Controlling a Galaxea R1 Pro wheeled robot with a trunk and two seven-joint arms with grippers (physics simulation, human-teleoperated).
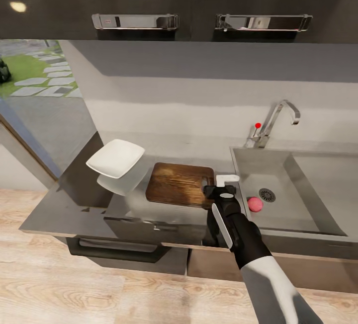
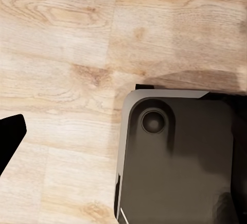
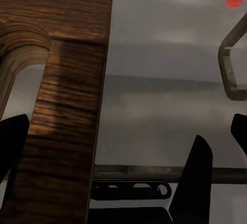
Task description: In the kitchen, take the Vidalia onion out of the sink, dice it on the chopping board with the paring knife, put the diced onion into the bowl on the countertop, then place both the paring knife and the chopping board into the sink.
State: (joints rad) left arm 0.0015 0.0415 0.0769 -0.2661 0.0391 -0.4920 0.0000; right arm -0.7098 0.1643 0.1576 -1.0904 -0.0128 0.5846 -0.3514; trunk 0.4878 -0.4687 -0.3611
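The countertop (image 1: 74, 214) is a glossy dark-grey slab. A white bowl (image 1: 115, 158) sits on its left part. A brown wooden chopping board (image 1: 178, 183) lies just right of the bowl, handle slot toward the sink (image 1: 318, 190) recessed at right.

Right arm (image 1: 253, 249) — white forearm, black wrist section, white side strip, white-topped gripper (image 1: 226, 181)

The chopping board (image 1: 176, 184) shows dark brown wood grain with a soft sheen. The countertop (image 1: 74, 209) is glossy dark grey, mirroring the smooth white bowl (image 1: 115, 158). The sink (image 1: 318, 185) looks like matt grey steel, its tap (image 1: 278, 118) polished chrome. The floor (image 2: 56, 54) is pale wood plank.
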